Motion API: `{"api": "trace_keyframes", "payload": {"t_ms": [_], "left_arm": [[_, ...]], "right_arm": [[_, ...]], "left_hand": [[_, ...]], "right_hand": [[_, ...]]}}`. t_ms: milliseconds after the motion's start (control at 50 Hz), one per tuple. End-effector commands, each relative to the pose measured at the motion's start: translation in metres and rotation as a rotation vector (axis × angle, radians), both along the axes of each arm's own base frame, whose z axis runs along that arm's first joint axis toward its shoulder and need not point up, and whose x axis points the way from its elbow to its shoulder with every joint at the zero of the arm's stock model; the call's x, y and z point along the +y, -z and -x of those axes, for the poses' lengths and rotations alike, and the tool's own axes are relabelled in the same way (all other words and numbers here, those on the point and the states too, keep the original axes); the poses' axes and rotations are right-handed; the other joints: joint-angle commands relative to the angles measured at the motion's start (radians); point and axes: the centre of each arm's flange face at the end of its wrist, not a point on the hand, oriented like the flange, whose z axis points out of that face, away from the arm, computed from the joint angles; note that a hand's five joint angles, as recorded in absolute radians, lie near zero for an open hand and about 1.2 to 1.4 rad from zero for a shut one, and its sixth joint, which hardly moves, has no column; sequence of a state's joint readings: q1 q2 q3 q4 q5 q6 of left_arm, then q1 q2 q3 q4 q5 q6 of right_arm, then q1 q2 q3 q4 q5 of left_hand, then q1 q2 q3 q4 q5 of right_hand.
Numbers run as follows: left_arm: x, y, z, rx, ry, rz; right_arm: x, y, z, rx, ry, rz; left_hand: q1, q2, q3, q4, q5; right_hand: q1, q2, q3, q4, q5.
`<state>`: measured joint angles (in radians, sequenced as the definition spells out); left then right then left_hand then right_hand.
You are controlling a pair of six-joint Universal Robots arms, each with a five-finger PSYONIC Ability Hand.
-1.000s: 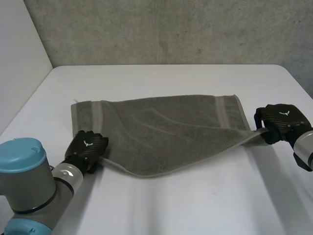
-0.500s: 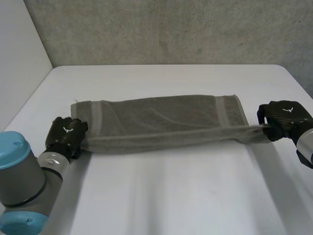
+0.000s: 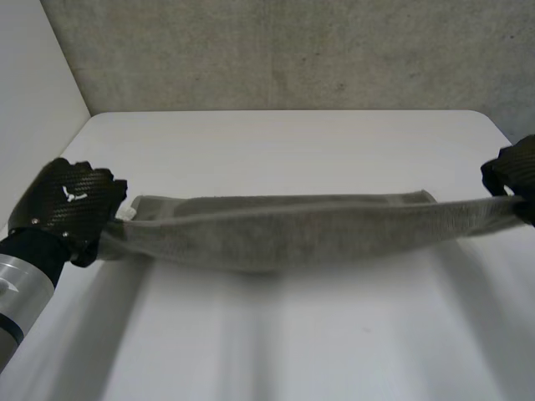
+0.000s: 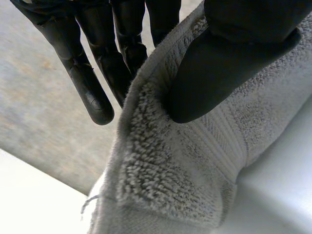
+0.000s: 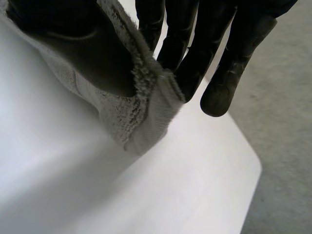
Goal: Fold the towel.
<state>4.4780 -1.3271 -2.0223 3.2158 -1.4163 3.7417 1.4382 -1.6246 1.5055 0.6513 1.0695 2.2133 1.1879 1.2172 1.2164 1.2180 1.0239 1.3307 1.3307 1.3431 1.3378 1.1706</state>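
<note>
Surface [image 3: 284, 351]: white, broad, carrying the work. Towel [image 3: 318, 238]: grey terry, stretched left to right across the middle of the surface. Its near long edge is raised and drawn taut between the two hands, with a slight sag at mid-span, and its far edge appears to rest on the surface. Left robot hand [image 3: 71, 205]: at the towel's left near corner, thumb pinching the cloth against the fingers. Right robot hand [image 3: 517, 171]: at the right near corner, in the same pinch. Step in hand, as judged: carrying the held edge over to the far edge. Advice: move both hands level and together, hold the tension, and set corner on corner before letting go.
</note>
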Motion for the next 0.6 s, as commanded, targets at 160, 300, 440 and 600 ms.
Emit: {"api": "trace_keyframes", "payload": {"t_ms": [160,300,440,600], "left_arm": [[-0.064,0.076,0.005,-0.050,-0.030,-0.245],[-0.116,0.085,0.016,-0.024,-0.029,-0.121],[-0.158,0.083,0.030,0.019,-0.020,0.032],[-0.176,0.102,0.045,0.028,0.007,0.054]], "right_arm": [[-0.027,0.066,0.000,0.069,-0.031,-0.252],[-0.070,0.086,-0.030,0.004,-0.007,-0.164],[-0.108,0.101,-0.047,-0.096,0.042,-0.002],[-0.125,0.116,-0.061,-0.065,0.118,0.125]], "left_hand": [[0.208,0.179,0.180,0.178,0.198],[0.208,0.179,0.180,0.178,0.198],[0.208,0.179,0.180,0.178,0.198],[-0.877,-0.907,-0.906,-0.908,-0.888]], "right_hand": [[0.066,0.066,0.053,0.058,0.051],[0.066,0.066,0.053,0.058,0.051],[0.066,0.066,0.053,0.058,0.051],[-1.156,-1.156,-1.169,-1.163,-1.171]]}}
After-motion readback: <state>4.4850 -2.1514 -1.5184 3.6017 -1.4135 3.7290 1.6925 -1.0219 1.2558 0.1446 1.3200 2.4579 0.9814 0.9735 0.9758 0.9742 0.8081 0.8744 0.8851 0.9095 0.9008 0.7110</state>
